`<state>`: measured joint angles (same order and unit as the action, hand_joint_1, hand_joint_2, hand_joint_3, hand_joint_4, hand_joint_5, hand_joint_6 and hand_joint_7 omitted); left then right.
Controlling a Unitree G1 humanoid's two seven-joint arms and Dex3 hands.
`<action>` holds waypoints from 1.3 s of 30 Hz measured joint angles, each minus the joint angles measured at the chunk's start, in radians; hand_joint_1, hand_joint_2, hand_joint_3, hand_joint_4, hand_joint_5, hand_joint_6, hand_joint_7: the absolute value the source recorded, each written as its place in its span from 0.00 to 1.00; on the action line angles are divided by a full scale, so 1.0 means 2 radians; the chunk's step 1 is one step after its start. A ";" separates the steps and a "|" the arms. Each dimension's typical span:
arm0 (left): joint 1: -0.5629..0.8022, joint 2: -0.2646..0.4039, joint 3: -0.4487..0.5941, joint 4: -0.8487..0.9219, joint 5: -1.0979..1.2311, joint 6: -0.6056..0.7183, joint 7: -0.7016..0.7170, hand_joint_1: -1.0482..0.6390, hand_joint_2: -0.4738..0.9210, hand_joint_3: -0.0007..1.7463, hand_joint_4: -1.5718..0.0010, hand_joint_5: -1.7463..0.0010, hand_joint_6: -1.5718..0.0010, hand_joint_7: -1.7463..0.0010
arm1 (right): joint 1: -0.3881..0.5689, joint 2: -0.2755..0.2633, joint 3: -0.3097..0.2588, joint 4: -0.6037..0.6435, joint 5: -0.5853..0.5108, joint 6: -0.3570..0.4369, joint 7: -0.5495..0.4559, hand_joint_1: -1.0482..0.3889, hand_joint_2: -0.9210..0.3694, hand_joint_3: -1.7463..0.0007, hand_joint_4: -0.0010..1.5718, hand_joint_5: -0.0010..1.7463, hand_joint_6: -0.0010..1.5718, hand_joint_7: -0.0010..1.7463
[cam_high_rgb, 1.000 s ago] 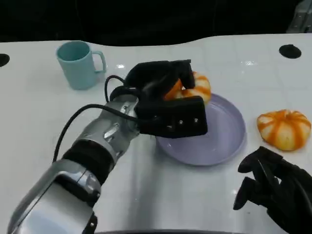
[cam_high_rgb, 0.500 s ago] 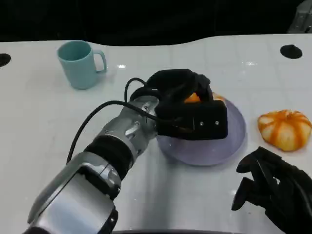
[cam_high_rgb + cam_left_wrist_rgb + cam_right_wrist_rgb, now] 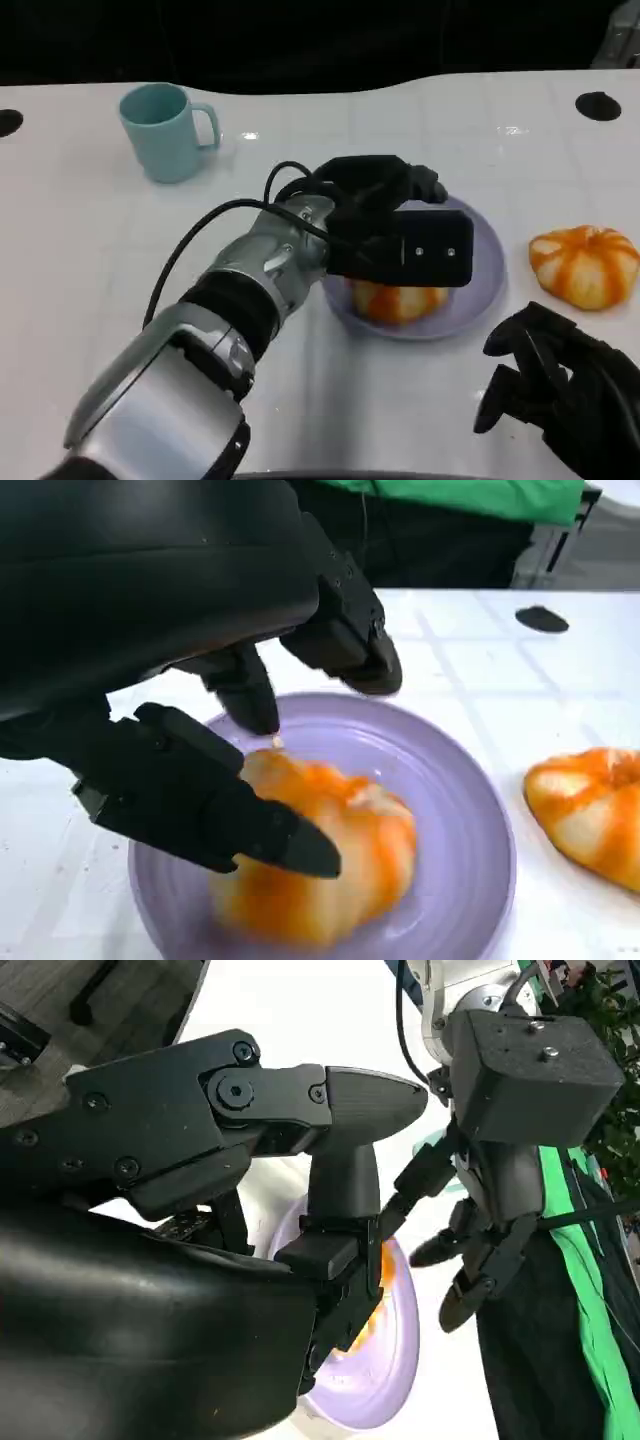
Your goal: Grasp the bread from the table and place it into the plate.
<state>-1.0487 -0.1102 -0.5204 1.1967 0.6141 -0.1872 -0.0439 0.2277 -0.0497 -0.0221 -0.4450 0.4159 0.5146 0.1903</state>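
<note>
Left hand (image 3: pixel 385 215) fingers spread over plate (image 3: pixel 487 262); bread (image 3: pixel 398 300) inside; right hand (image 3: pixel 560 395) empty.

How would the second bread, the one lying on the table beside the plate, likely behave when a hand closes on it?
The bread on the table looks puffy and rounded, so it is probably light and would dent under a firm squeeze. Its domed top may let fingers slide off unless they wrap its sides. It sits flat, so it seems unlikely to roll. The right hand rests near it.
</note>
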 measured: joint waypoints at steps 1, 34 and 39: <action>0.000 0.001 -0.001 0.000 0.001 0.000 -0.005 0.19 1.00 0.20 1.00 0.85 0.88 1.00 | 0.000 0.000 0.000 0.000 0.000 0.000 0.000 0.43 0.00 0.76 0.39 1.00 0.29 0.93; 0.242 -0.005 0.251 -0.359 -0.388 0.124 -0.147 0.28 1.00 0.20 0.62 0.31 0.60 0.65 | -0.006 -0.001 -0.002 0.005 0.000 -0.005 0.000 0.43 0.00 0.76 0.38 1.00 0.29 0.93; 0.302 -0.015 0.283 -0.484 -0.465 0.241 -0.132 0.28 1.00 0.27 0.63 0.11 0.66 0.34 | -0.006 -0.002 -0.002 0.005 0.000 -0.005 0.000 0.43 0.00 0.77 0.39 1.00 0.29 0.93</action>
<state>-0.4449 -0.1393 0.0461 0.2291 -0.3150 0.2946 -0.3070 0.2163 -0.0533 -0.0268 -0.4345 0.4155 0.5038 0.1909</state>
